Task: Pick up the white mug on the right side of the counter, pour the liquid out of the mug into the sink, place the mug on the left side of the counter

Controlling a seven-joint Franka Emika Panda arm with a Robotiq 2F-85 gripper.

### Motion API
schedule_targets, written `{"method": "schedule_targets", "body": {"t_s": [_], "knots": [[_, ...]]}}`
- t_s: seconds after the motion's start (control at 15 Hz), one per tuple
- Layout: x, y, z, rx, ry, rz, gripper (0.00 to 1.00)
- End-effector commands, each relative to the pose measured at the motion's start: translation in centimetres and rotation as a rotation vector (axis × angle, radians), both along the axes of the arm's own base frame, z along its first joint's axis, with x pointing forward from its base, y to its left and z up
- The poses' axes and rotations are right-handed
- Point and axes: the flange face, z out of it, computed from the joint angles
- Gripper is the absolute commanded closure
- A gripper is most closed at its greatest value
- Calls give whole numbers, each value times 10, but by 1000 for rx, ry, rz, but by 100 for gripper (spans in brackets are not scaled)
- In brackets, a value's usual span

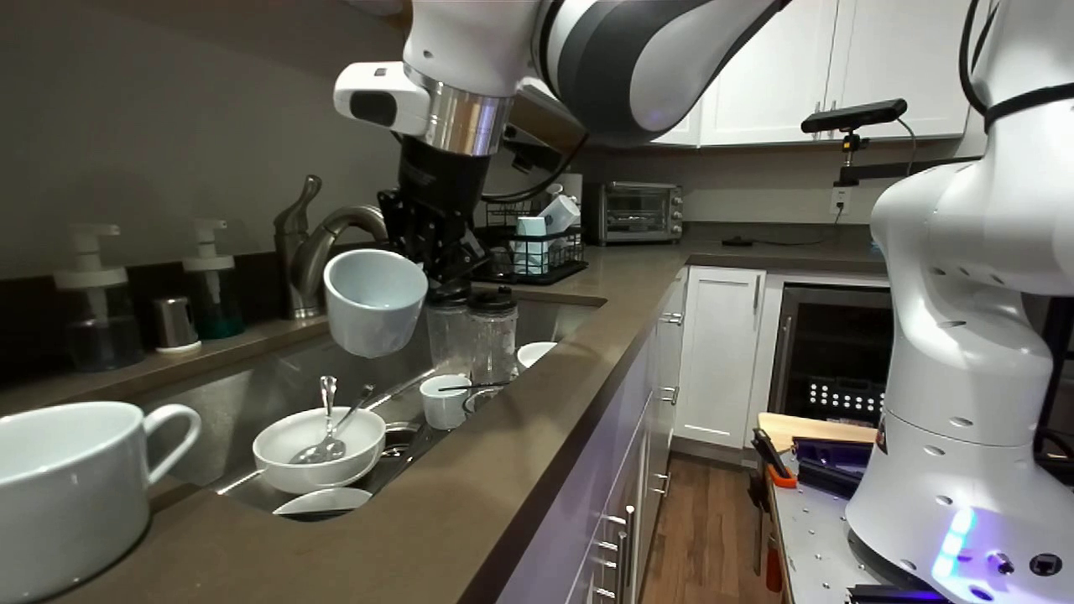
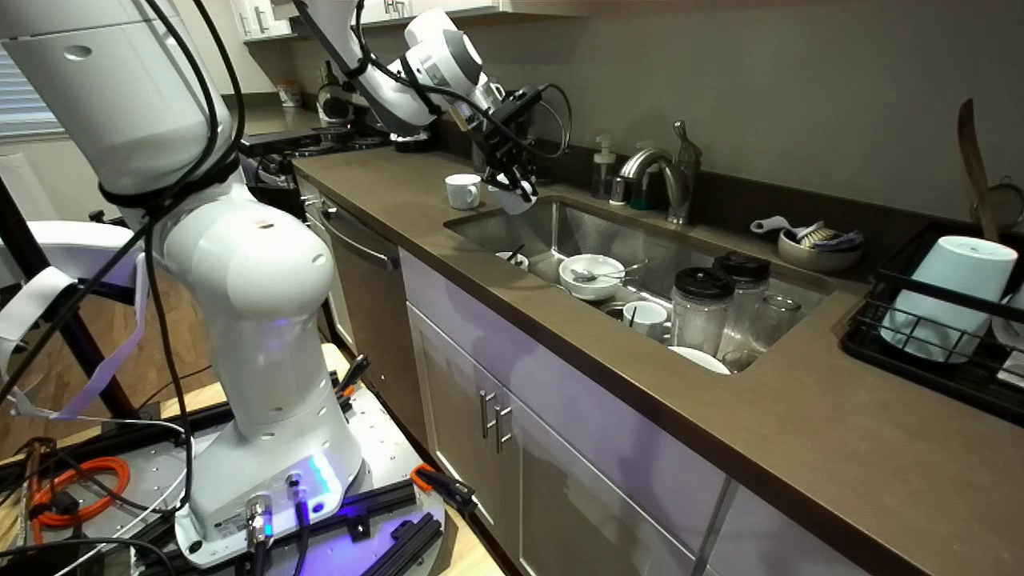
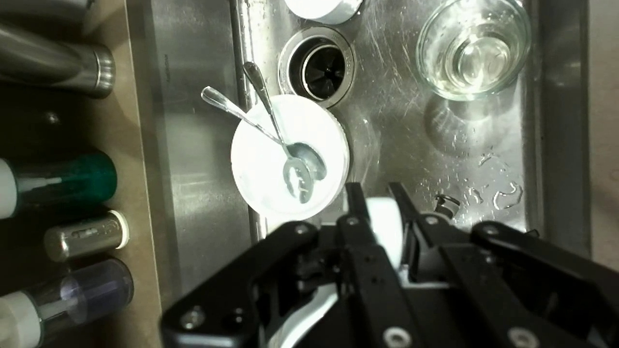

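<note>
White mug tilted above the sink

The gripper is clamped on the mug, over the sink's left end in an exterior view. In the sink sits a white bowl with two spoons. On the counter, a second mug stands at left, the faucet at the far side, a black dish rack at right.

We count one sink, one faucet, one drain, one white bowl with two spoons in it, two black-lidded jars, two soap dispensers, one toaster oven, one upright white mug beside the sink, one held white mug in midair.
</note>
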Motion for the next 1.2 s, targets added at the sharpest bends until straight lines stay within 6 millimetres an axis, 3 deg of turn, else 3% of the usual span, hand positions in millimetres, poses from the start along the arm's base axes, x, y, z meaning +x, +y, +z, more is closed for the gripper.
{"method": "schedule_targets", "body": {"t_s": [0.0,0.07,0.67,0.87,1.13], "knots": [[0,0,0,0,1,0,84],[0,0,0,0,1,0,95],[13,-80,12,93,-25,103,95],[15,-80,15,121,-3,184,95],[11,-50,17,88,70,318,95]]}}
